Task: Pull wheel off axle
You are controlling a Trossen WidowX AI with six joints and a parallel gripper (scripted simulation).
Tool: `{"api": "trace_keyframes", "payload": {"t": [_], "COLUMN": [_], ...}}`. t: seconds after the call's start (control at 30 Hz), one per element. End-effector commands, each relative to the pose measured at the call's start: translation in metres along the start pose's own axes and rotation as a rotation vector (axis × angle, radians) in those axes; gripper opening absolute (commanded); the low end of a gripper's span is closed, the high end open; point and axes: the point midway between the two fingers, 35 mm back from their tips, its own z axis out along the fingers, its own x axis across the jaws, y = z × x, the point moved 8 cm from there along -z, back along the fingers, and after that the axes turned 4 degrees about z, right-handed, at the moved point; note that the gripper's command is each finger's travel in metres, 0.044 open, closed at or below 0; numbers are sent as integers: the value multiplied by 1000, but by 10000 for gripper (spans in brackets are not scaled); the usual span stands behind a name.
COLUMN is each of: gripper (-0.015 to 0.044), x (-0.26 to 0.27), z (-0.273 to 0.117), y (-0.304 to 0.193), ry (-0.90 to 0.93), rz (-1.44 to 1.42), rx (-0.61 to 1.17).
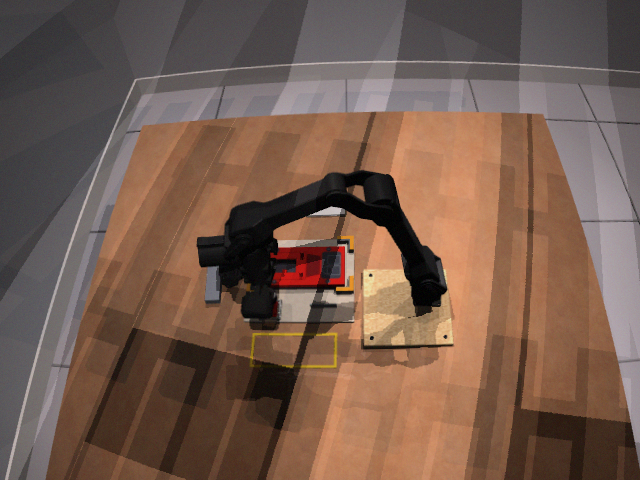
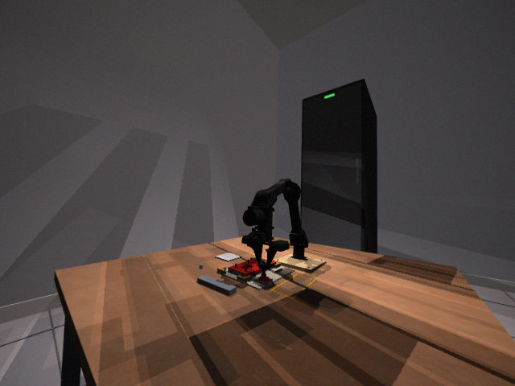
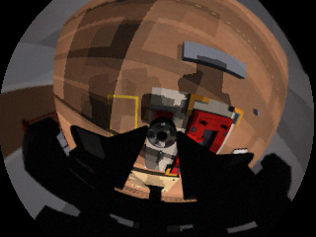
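The gripper (image 3: 161,152) is clamped on the grey wheel (image 3: 160,136) at the near-left corner of the pale fixture plate (image 1: 330,310), just behind the yellow marked area (image 1: 293,349). A straight vertical pull should free it cleanly from the axle. Its bore faces the wrist camera, so its axis appears upright.

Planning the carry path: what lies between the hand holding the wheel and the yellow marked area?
In the top view, only the grey plate's near edge and a strip of table separate the hand, shut on the wheel, from the marked area.
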Motion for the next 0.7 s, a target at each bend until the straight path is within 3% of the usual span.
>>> {"api": "trace_keyframes", "payload": {"t": [0.0,0.67], "gripper": [0,0], "x": [0,0], "z": [-4,-11], "y": [1,1], "ry": [3,3], "rz": [2,3], "rx": [-5,-4]}}
